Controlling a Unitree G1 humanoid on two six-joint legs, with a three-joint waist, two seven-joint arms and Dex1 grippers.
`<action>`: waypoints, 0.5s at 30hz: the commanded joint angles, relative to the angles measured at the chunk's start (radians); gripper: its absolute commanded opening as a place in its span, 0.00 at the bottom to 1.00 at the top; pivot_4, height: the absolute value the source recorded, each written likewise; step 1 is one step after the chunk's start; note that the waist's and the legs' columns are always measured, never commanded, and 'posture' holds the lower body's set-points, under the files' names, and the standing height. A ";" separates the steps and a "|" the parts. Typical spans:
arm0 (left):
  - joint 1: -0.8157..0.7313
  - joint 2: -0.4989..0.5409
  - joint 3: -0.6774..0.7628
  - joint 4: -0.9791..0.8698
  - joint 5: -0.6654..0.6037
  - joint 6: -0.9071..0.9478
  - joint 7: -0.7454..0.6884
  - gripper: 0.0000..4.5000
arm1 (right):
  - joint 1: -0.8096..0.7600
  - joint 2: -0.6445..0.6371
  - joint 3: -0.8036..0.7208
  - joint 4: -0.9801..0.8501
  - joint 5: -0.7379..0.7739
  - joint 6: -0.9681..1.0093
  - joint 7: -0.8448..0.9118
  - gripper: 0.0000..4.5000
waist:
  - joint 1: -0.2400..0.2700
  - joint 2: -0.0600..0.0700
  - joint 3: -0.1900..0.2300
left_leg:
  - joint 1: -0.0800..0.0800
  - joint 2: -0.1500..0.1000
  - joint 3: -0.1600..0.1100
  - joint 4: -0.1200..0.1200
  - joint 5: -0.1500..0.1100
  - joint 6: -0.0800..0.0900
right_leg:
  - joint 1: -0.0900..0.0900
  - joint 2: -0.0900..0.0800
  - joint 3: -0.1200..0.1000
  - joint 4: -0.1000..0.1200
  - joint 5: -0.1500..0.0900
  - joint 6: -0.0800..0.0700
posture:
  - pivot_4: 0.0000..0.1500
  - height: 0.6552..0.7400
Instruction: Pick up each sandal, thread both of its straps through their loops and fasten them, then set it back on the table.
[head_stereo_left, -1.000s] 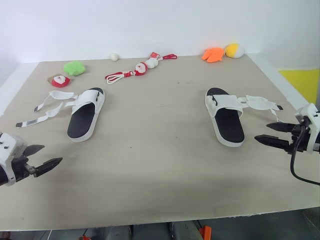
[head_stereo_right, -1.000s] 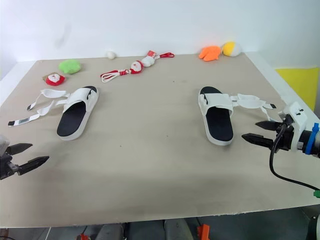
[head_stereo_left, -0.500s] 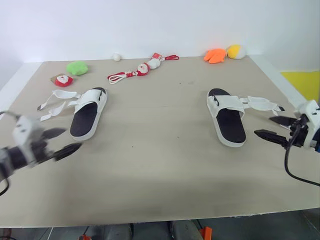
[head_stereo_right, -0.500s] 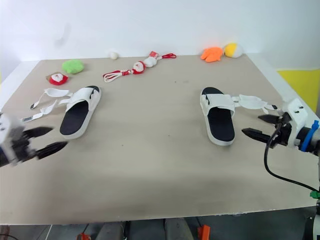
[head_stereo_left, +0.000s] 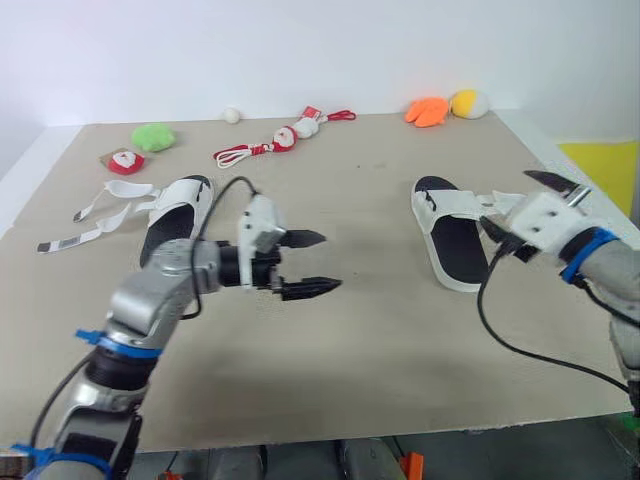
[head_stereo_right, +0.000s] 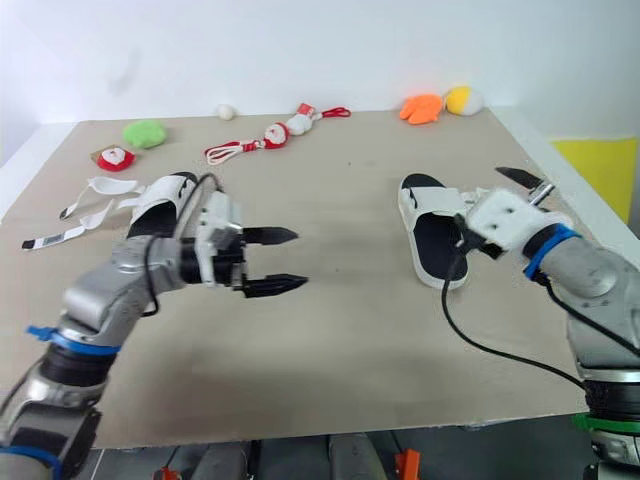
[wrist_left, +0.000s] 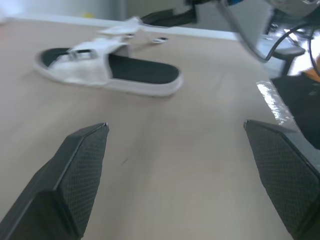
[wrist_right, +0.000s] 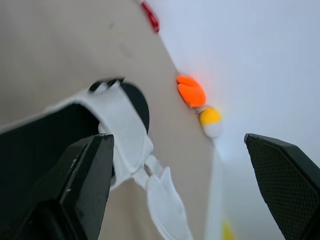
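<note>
The left sandal (head_stereo_left: 188, 198), white with a black sole, lies at the table's left, partly behind my left arm. Its two straps (head_stereo_left: 98, 203) trail loose to its left. The right sandal (head_stereo_left: 450, 236) lies on the right, its unfastened straps (head_stereo_left: 497, 203) spread toward the table edge. My left gripper (head_stereo_left: 330, 262) hovers open over the table's middle, pointing at the right sandal (wrist_left: 110, 70). Just right of that sandal, my right gripper (head_stereo_left: 508, 202) stands open above its straps, holding nothing; its wrist view looks down on the band (wrist_right: 125, 135).
Along the back edge lie a green toy (head_stereo_left: 152, 136), a small Santa toy (head_stereo_left: 123, 160), a red cord with Santa figures (head_stereo_left: 280, 140), a white ball (head_stereo_left: 231, 115), an orange toy (head_stereo_left: 427, 110) and a yellow-white toy (head_stereo_left: 468, 102). The table's right edge is near my right gripper.
My left gripper has swung from the table's left front to the middle, still open. My right gripper has risen and moved in over the right sandal's straps.
</note>
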 joint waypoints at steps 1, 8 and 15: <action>-0.066 -0.058 -0.018 0.079 0.054 -0.072 0.021 0.99 | -0.027 -0.018 0.051 -0.048 -0.132 0.005 -0.042 1.00 | -0.001 0.000 0.000 | 0.000 0.000 0.000 0.000 0.000 0.000 | 0.000 0.000 0.000 0.000 0.000 0.000 | 1.00 1.00; -0.115 -0.185 -0.049 0.152 0.141 -0.126 0.092 0.99 | -0.136 0.035 0.183 0.104 -0.297 0.023 -0.108 1.00 | -0.001 0.000 0.000 | 0.000 -0.002 0.000 0.000 0.002 0.003 | 0.000 -0.001 0.002 0.000 0.002 0.001 | 1.00 1.00; -0.080 -0.180 -0.046 0.128 0.186 -0.124 0.131 0.99 | -0.212 0.076 0.240 0.287 -0.324 -0.024 -0.153 1.00 | -0.001 0.000 0.000 | 0.000 -0.002 0.000 0.000 0.002 0.003 | 0.000 -0.001 0.002 0.000 0.002 0.001 | 1.00 1.00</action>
